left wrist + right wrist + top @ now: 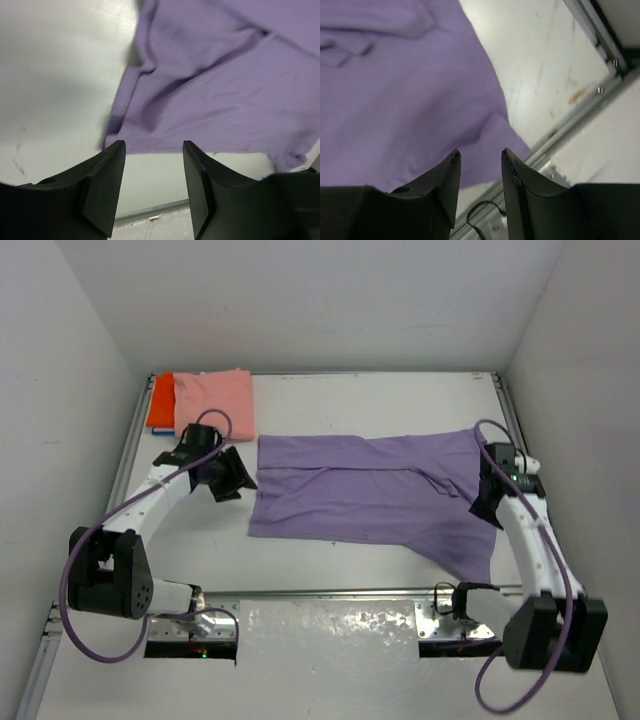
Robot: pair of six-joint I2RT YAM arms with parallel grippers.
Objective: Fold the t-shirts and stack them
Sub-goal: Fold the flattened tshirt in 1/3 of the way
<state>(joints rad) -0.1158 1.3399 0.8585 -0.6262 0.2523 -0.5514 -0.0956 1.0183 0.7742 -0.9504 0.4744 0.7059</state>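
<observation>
T-shirts, left to right as you view them from above: the orange-red t-shirt (pixel 159 400) lies in the far left corner of the table (pixel 380 400), mostly covered by the folded salmon-pink t-shirt (pixel 214 400) on its right side. Nearer you, the left gripper (pixel 236 480) hangs just beside the left edge of the lavender t-shirt (pixel 370 495), jaws spread, nothing between them. That shirt lies across mid-table, partly folded. At its right edge you find the right gripper (pixel 487 502), jaws apart above the cloth, pinching nothing.
</observation>
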